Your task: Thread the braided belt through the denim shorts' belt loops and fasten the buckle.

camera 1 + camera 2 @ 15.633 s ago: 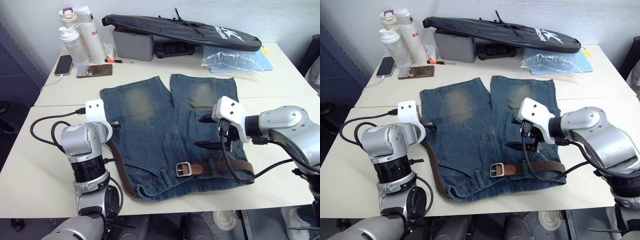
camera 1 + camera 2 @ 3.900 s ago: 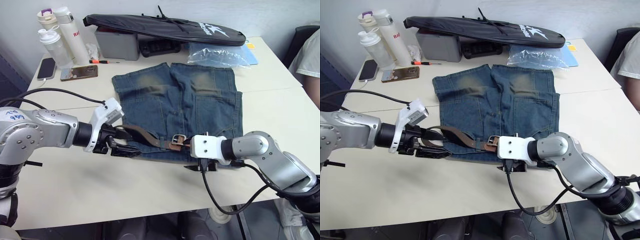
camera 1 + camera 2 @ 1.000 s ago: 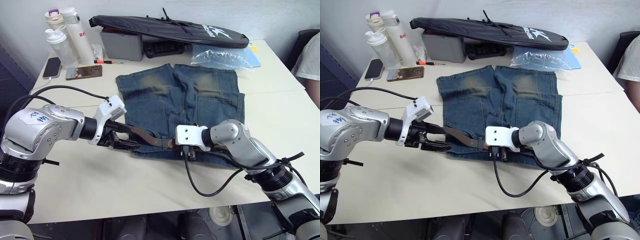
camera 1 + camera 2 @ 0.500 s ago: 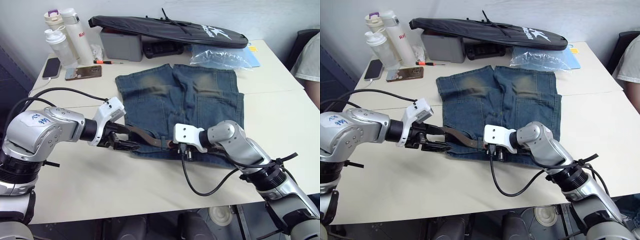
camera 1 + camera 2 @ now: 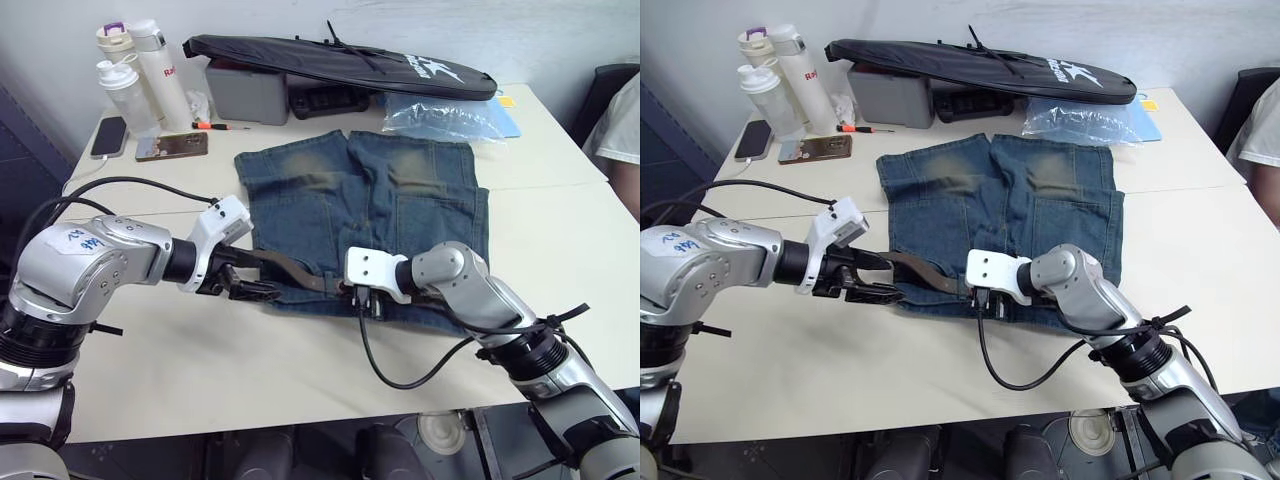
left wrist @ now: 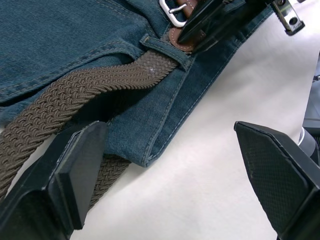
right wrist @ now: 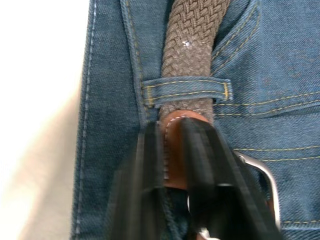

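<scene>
The denim shorts (image 5: 370,205) lie flat mid-table, waistband towards me. The braided belt (image 6: 75,95) runs along the waistband and passes through a belt loop (image 7: 185,90). My right gripper (image 7: 175,165) is shut on the belt's reddish leather tip, just past that loop. The silver buckle (image 7: 260,175) lies beside its fingers. At the shorts' left waist corner my left gripper (image 5: 262,285) is open wide. Its fingers (image 6: 65,175) straddle the denim edge, and the belt runs past one of them.
A long black bag (image 5: 340,62), a grey box (image 5: 245,90), bottles (image 5: 150,65), two phones (image 5: 172,147) and a clear plastic bag (image 5: 450,115) line the far side. A person's sleeve (image 5: 620,130) shows at the right edge. My right arm's black cable (image 5: 400,375) loops over the near table.
My right gripper's fingers have closed on the belt's leather tip. My left arm has risen and my right arm has come down.
</scene>
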Action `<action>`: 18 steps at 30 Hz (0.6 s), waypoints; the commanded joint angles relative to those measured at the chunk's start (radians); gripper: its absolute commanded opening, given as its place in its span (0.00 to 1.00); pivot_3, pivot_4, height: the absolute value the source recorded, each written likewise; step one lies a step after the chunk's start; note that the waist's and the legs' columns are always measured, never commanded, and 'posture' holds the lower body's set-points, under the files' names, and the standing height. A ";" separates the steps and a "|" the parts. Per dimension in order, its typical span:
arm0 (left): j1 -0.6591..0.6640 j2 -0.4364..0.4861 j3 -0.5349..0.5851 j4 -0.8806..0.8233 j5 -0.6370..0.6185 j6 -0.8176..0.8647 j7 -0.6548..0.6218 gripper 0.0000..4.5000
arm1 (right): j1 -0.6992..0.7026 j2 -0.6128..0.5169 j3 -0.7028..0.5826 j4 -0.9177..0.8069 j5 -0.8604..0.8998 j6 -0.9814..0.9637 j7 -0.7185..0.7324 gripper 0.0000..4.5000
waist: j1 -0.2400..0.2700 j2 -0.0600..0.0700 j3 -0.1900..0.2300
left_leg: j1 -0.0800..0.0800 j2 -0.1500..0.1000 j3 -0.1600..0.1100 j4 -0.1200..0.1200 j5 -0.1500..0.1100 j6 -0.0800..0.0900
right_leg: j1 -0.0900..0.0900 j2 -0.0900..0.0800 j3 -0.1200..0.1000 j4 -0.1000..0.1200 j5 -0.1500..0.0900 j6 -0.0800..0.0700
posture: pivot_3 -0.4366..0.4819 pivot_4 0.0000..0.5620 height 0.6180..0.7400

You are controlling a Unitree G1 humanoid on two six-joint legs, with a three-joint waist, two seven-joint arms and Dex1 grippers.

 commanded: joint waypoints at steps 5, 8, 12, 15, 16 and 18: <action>-0.037 -0.008 0.071 0.004 -0.023 -0.001 -0.025 1.00 | 0.028 -0.031 -0.011 -0.086 0.010 0.154 -0.001 0.01 | 0.002 0.000 0.000 | -0.001 0.000 -0.001 0.000 -0.001 0.000 | -0.001 0.000 0.005 0.000 0.000 0.000 | 0.48 0.27 1.00; -0.153 -0.079 0.133 0.132 -0.030 0.015 0.000 1.00 | 0.025 -0.058 -0.020 -0.174 0.034 0.196 0.022 0.01 | 0.017 0.000 0.000 | -0.003 -0.001 -0.002 0.000 -0.001 0.000 | -0.002 0.000 0.004 0.000 0.000 0.000 | 0.48 0.27 1.00; -0.252 -0.128 0.057 0.273 0.081 -0.075 0.017 1.00 | 0.020 -0.092 -0.018 -0.249 0.060 0.245 0.035 0.01 | 0.016 0.000 0.000 | -0.004 -0.001 0.002 0.000 -0.002 0.001 | -0.006 0.001 0.002 0.000 0.000 0.000 | 0.48 0.27 1.00; -0.290 -0.166 -0.089 0.377 0.218 -0.216 -0.015 0.94 | 0.014 -0.100 -0.011 -0.264 0.062 0.264 0.020 0.00 | 0.012 0.000 0.000 | -0.004 0.000 0.005 0.000 -0.002 0.001 | -0.007 0.001 0.002 0.001 0.000 0.001 | 0.48 0.27 1.00; -0.299 -0.179 -0.129 0.411 0.255 -0.257 -0.031 0.88 | 0.012 -0.098 -0.010 -0.263 0.060 0.269 0.013 0.00 | 0.012 0.000 0.000 | -0.005 0.000 0.006 0.000 -0.002 0.001 | -0.008 0.001 0.002 0.001 0.000 0.001 | 0.48 0.27 1.00; -0.317 -0.223 -0.195 0.480 0.315 -0.326 -0.068 0.72 | 0.010 -0.096 -0.006 -0.260 0.053 0.274 -0.001 0.00 | 0.012 0.000 0.000 | -0.005 0.000 0.007 0.000 -0.002 0.001 | -0.009 0.001 0.002 0.001 0.001 0.001 | 0.48 0.27 1.00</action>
